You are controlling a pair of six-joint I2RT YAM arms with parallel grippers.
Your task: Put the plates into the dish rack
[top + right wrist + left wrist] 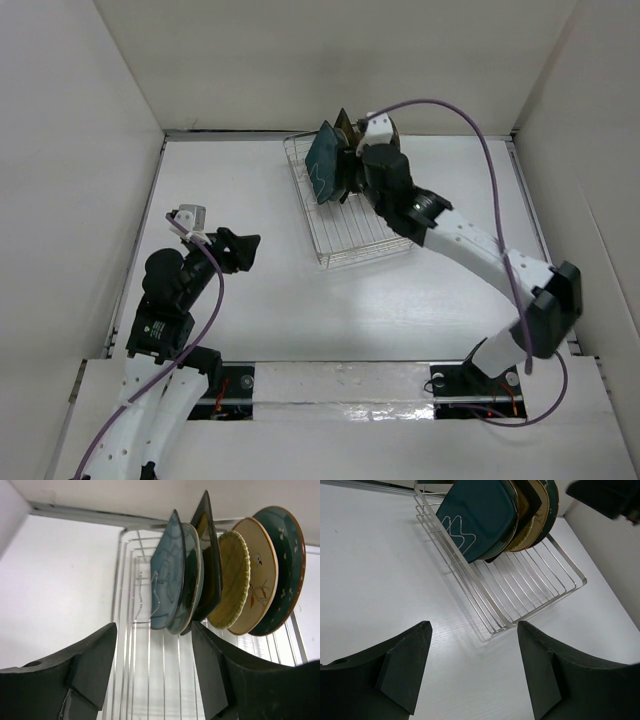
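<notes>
Six plates point(235, 580) are seen standing on edge, packed together at the far end of the dish rack point(350, 235), with bare wires at its near end. The right gripper point(152, 645) is spread wide, empty, just before the teal square plate point(167, 575). The left gripper point(474, 650) is likewise parted and empty, over the white table point(300, 310), well apart from the rack.

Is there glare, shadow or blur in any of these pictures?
Top view: soft, even light, glare on the glossy front strip. Left wrist view: dish rack sharp, faint shadow beneath; left gripper's fingers dark. Right wrist view: plates crisp with slight sheen; right gripper's fingers nearly featureless.
</notes>
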